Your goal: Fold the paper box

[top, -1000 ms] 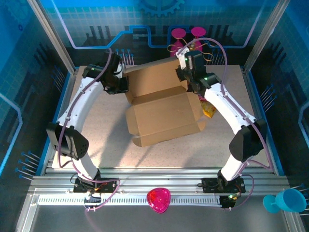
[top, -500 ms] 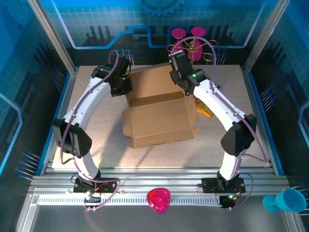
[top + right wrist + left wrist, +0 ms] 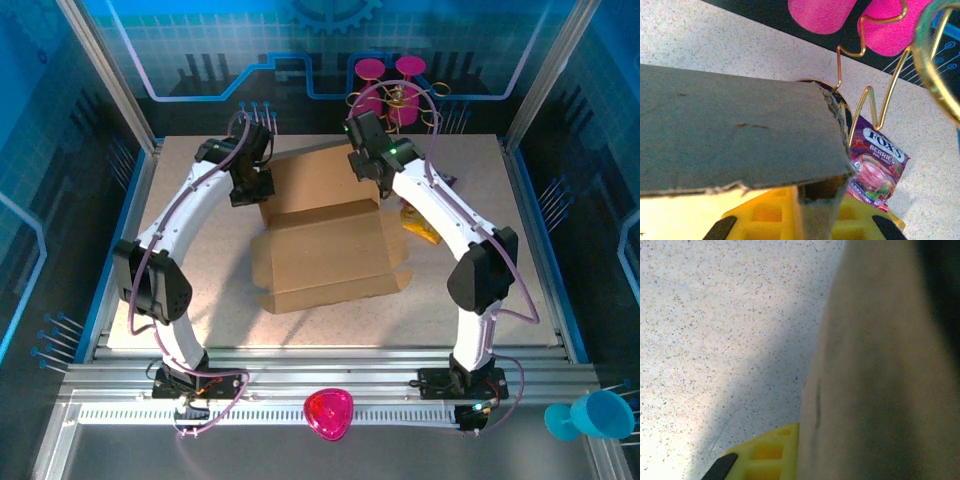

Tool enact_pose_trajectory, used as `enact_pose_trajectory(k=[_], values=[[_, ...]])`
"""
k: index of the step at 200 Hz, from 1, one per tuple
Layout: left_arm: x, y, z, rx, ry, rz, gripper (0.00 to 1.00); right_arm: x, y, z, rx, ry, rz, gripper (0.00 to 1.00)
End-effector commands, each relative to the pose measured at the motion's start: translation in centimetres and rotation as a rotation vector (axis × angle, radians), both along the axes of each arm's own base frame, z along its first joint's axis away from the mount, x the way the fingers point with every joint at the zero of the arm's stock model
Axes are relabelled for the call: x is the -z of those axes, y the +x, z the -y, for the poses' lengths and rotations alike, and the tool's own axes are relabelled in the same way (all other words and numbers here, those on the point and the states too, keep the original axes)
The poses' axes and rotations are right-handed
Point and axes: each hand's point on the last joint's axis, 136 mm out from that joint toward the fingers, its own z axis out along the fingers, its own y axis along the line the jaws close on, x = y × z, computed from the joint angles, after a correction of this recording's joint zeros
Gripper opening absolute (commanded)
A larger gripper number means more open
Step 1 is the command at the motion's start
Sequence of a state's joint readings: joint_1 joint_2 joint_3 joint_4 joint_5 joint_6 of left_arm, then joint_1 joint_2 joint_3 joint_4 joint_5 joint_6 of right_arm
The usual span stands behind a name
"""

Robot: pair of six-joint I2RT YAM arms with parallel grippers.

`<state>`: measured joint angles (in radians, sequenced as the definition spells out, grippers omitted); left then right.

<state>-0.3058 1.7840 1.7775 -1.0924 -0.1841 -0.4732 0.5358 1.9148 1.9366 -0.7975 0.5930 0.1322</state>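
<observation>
The plain brown cardboard paper box (image 3: pixel 325 250) lies unfolded on the pale speckled table (image 3: pixel 200 270), and its far flap is between the two pincers. The left pincer (image 3: pixel 252 190) is pressed together on the left edge of this flap. The right pincer (image 3: pixel 368 172) pinches the flap's right corner between its yellow fingers (image 3: pixel 765 217). A small purple snack bag (image 3: pixel 875 172) lies near the right pincer, on its right side.

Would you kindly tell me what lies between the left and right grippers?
In the top view, the rear panel of the plain brown cardboard box spans from left gripper to right gripper.
</observation>
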Motion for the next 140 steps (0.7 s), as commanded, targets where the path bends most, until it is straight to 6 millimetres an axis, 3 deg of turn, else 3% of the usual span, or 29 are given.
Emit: enact_pose_trajectory(k=[1, 26, 64, 103, 140], values=[[-0.4, 0.6, -0.8, -0.02, 0.038, 0.017, 0.0, 1.4, -1.7, 0.5, -0.036, -0.054, -0.095, 0.0], [-0.5, 0.6, -0.6, -0.023, 0.01, 0.012, 0.0, 0.2, -2.4, -1.0, -0.104, 0.054, -0.082, 0.0], [-0.8, 0.6, -0.9, -0.056, -0.027, 0.01, 0.0, -0.2, -3.9, -2.8, -0.214, 0.214, -0.149, 0.28], [-1.0, 0.7, -0.9, -0.064, -0.046, 0.008, 0.0, 1.0, -5.2, -1.9, -0.196, 0.262, -0.181, 0.4], [-1.0, 0.5, -0.9, -0.046, -0.041, -0.003, 0.0, 1.2, -4.1, 0.0, -0.158, 0.309, -0.136, 0.49]])
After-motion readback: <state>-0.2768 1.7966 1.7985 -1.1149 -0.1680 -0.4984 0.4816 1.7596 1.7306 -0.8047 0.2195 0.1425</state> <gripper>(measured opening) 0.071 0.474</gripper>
